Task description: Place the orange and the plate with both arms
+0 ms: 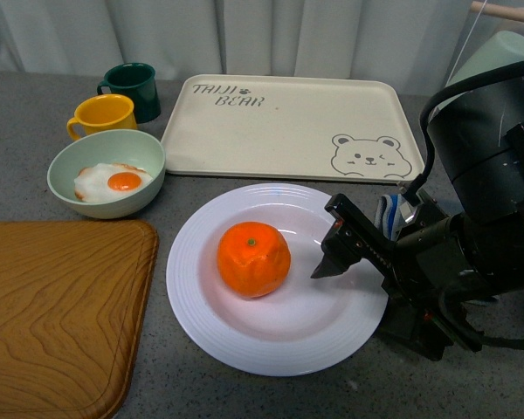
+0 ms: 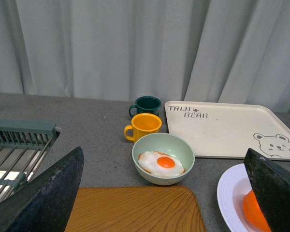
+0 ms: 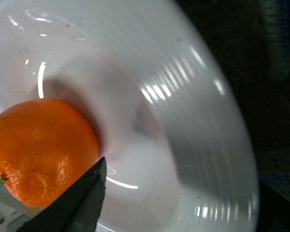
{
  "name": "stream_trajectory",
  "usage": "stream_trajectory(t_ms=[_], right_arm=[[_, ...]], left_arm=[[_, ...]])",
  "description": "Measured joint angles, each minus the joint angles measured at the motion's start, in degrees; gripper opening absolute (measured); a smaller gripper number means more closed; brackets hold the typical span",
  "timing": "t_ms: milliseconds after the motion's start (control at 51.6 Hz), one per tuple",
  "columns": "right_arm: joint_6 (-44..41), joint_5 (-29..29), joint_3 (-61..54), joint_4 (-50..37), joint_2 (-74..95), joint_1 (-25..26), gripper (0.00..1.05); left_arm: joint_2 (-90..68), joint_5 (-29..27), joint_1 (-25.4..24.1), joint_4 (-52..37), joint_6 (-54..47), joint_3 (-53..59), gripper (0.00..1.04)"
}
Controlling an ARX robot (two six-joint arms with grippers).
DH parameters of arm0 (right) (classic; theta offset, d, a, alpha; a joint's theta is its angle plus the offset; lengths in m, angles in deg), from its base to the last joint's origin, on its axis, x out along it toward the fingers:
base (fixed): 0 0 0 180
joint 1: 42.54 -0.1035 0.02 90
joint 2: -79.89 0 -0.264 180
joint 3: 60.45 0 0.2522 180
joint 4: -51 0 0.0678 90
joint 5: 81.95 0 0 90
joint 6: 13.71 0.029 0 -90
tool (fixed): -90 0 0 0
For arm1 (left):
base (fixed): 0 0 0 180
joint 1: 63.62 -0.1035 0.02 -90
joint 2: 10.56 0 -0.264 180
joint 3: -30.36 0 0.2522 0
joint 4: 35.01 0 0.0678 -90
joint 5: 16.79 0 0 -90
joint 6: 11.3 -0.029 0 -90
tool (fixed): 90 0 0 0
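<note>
My right tool [image 1: 328, 243] hangs spread over the plate [image 1: 196, 301], pinching nothing. The orange [image 1: 253, 258] sits in the plate's middle, just beside the tool's fingertips but apart from them. My left tool [image 2: 163, 153] is spread wide and empty, with plate and orange off past one finger.
</note>
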Motion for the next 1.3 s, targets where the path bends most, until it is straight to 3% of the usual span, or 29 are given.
stream_trajectory(t_ms=[233,368,717,833,969,1066,1298], right_arm=[[0.48,-1.31,1.31,3.80,0.85,1.05,0.31],[-0.02,0.55,1.33,3.82,0.26,1.46,0.19],[0.68,3.50,-1.73,-2.34,-5.77,1.90,0.04],[2.08,3.32,-5.38,-8.74,-6.80,1.84,0.04],[5.09,3.13,-10.10,-22.97,-8.35,1.95,0.04],[6.34,3.28,-10.14,-27.15,-9.64,2.08,0.04],[8.83,3.28,-3.74,-27.17,-6.75,3.08,0.04]], left_arm=[[0.00,0.00,0.00,0.00,0.00,0.00,0.98],[0.00,0.00,0.00,0.00,-0.02,0.00,0.98],[0.00,0.00,0.00,0.00,0.00,0.00,0.98],[0.00,-0.02,0.00,0.00,-0.02,0.00,0.98],[0.00,0.00,0.00,0.00,-0.02,0.00,0.98],[0.00,0.00,0.00,0.00,-0.02,0.00,0.98],[0.00,-0.02,0.00,0.00,-0.02,0.00,0.98]])
